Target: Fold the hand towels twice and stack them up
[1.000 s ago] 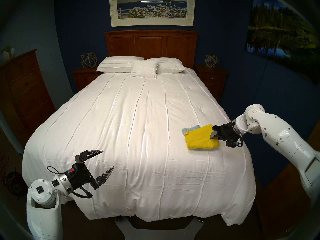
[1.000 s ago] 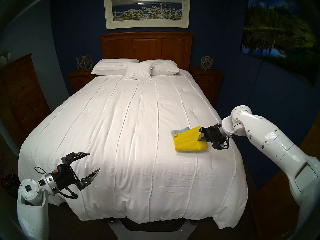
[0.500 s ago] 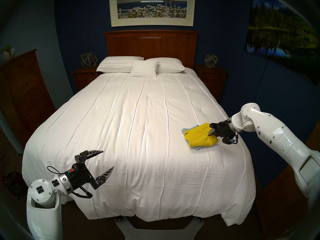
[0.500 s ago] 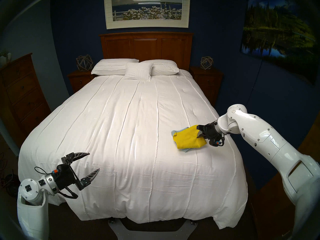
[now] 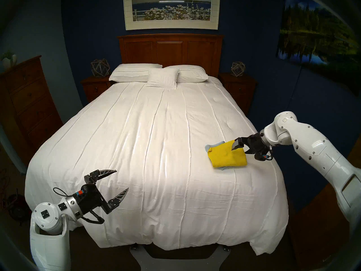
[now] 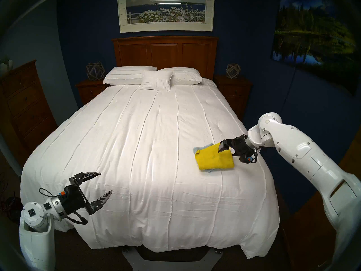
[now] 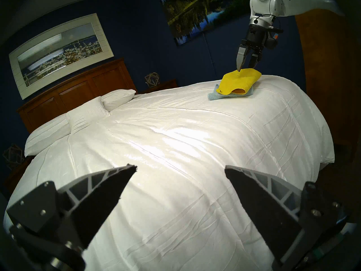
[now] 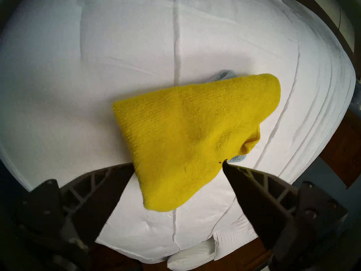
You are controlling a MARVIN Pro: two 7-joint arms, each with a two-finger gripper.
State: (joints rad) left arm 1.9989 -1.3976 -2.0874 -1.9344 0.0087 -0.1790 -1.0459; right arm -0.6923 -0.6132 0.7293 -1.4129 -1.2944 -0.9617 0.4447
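White bedspread [image 5: 156, 147] bears stacked yellow towel [image 5: 226, 157] on blue towel [image 5: 212, 146]; both grippers gape, empty.

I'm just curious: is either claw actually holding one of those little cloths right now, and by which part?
Neither. The right gripper is open above the yellow towel; the left gripper is open and empty.

stacked towels at bedspread's right edge
yellow towel [image 5: 227, 156] lies atop grey-blue towel [image 5: 214, 145] on bedspread [image 5: 156, 147]; right gripper [image 5: 237, 147] overhead, jaws apart.
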